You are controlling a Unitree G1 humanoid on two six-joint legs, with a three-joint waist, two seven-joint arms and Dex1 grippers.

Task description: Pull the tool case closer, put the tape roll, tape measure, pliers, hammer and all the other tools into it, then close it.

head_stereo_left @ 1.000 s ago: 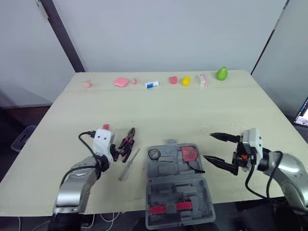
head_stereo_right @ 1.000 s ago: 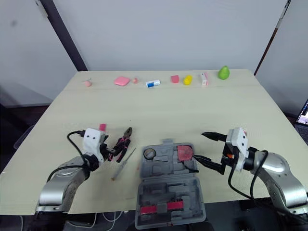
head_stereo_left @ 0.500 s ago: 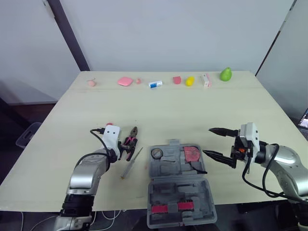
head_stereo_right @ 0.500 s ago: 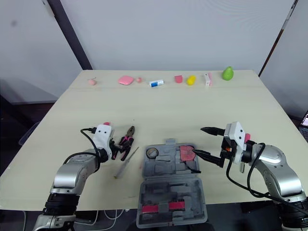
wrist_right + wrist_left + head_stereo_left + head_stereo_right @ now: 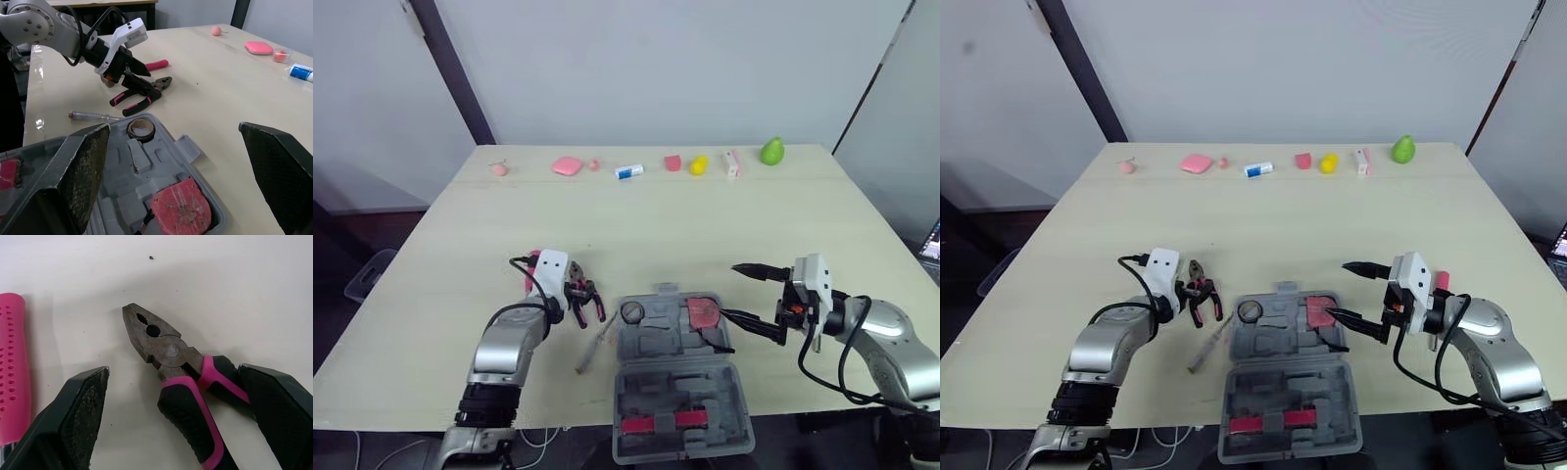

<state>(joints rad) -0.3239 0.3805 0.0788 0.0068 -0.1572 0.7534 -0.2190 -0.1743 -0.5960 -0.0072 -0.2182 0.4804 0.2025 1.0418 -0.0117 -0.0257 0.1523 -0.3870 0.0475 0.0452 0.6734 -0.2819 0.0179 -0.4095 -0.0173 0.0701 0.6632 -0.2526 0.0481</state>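
- Left gripper [image 5: 173,368]: jaws spread, straddling pliers [image 5: 161,345] handles (pliers flat on table [image 5: 705,225]).
- Right gripper [image 5: 729,290]: jaws spread, beside open case [image 5: 675,387].
- Tape roll [image 5: 630,312] inside case.

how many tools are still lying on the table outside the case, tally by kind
pliers: 1
screwdriver: 1
pink-handled tool: 1
total: 3
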